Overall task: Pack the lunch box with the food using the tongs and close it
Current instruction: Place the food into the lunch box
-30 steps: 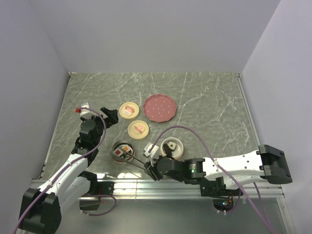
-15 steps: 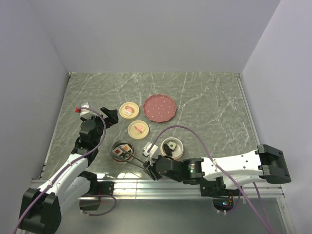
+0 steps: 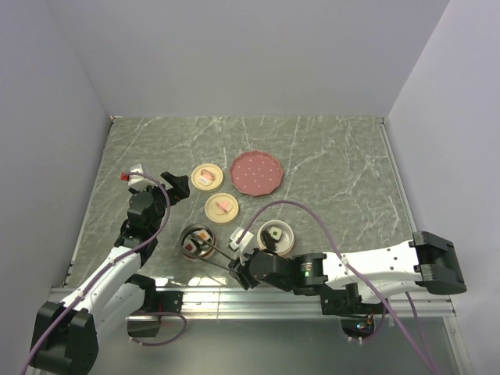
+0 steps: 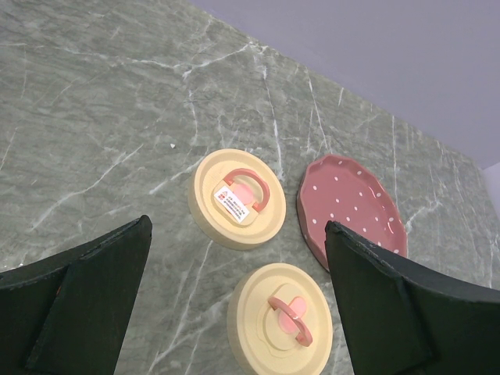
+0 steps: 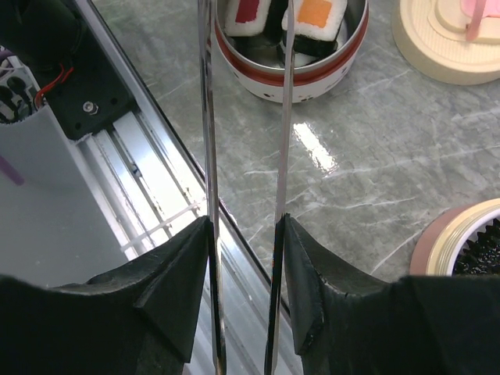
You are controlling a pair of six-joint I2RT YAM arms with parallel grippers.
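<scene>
The right gripper (image 5: 244,234) is clamped on the long, thin, dark grey metal tongs (image 5: 208,117). Its two black fingers (image 5: 183,289) press on the outer faces of the slim arms, which nevertheless stand apart with a clear gap between them. This looks like a light squeeze, enough to keep the tool steady but not enough to pinch the tips together. The arm lies low across the near edge of the grey-green marbled desk (image 3: 336,172), probably so the tongs can reach flat and forward into the round steel-lined lunch-box tin (image 5: 293,66). The tongs' arms run over the tin's rim, but the tips are cut off in the wrist view and too small in the overhead view to tell whether they touch anything. Two dark-sided sushi cubes sit in that tin, one red-topped (image 5: 246,12) and one orange-topped (image 5: 316,16). A second round tin with a cream and pink rim (image 3: 291,238) stands to the right and holds a green-topped cube (image 3: 276,233). Both tins are still open, so packing appears unfinished. The left gripper (image 3: 176,186) hangs spread wide and empty above two cream round lids with pink handles (image 4: 238,199), seemingly waiting to do the closing. A pink dotted plate (image 4: 351,211) lies bare just beside the lids.
</scene>
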